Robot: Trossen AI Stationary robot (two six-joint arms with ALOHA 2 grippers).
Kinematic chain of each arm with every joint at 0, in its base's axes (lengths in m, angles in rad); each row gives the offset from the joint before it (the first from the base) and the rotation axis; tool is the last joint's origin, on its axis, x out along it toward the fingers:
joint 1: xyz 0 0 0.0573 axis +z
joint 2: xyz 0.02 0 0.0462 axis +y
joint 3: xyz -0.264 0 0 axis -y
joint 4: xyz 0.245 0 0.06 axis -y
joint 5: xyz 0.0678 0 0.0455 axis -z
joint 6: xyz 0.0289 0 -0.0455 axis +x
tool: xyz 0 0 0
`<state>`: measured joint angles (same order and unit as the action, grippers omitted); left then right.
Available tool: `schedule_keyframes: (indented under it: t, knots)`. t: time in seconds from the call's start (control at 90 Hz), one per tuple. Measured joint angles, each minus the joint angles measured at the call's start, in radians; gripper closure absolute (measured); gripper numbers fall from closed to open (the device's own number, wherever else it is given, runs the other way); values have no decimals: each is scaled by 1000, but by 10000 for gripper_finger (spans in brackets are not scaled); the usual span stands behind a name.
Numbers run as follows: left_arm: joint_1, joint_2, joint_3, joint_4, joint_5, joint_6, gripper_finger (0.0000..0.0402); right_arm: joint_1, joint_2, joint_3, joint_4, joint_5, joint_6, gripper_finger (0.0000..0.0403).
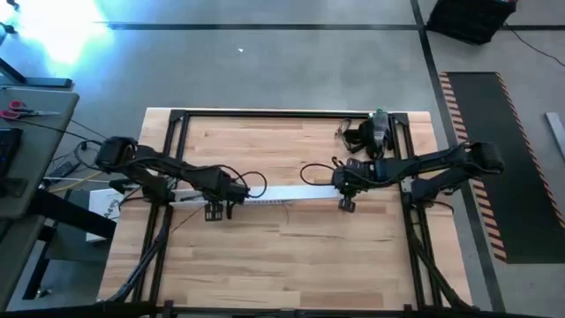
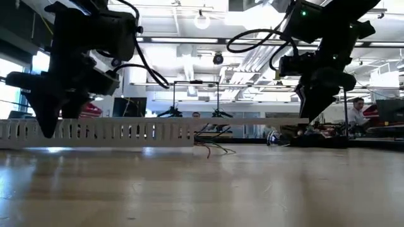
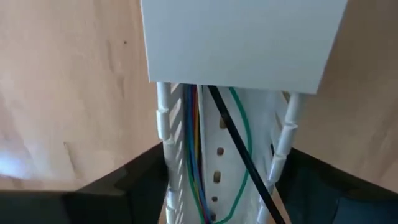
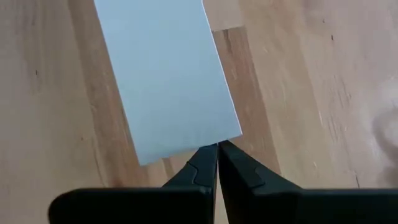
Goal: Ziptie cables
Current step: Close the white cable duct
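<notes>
Cover strip held over the cables in the channel, an arm at each end.

High view: the slotted channel [image 1: 199, 195] and cover strip [image 1: 291, 195] are laid along the 9-to-3 line at the table's [image 1: 291, 256] middle; the left gripper [image 1: 214, 210] is set at the channel end, the right gripper [image 1: 346, 203] at the strip's 3 o'clock end.
Low view: the strip [image 2: 252, 120] is seen raised level above the channel [image 2: 101, 132]; a few wire ends [image 2: 211, 149] spill out.
Left wrist view: the cables [image 3: 205, 155], coloured, green and black, are seen running lengthwise inside the channel, straddled by spread fingers [image 3: 124, 186].
Right wrist view: the strip's corner [image 4: 168, 74] is pinched by fingers pressed together [image 4: 205, 168].
</notes>
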<state>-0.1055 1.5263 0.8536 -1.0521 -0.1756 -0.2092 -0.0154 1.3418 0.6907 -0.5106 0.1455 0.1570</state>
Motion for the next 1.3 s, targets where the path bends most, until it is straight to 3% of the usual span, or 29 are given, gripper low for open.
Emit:
schedule_keyframes:
  t: [0.6,0.978,1.3]
  knots:
    - [0,-19,-60,96,-38,-9,119,0,0,0,2,-5,2,403]
    - [0,-19,-60,284,-56,89,119,0,0,0,3,-5,10,403]
    - [0,-19,-60,228,-66,80,119,0,0,0,3,-3,10,403]
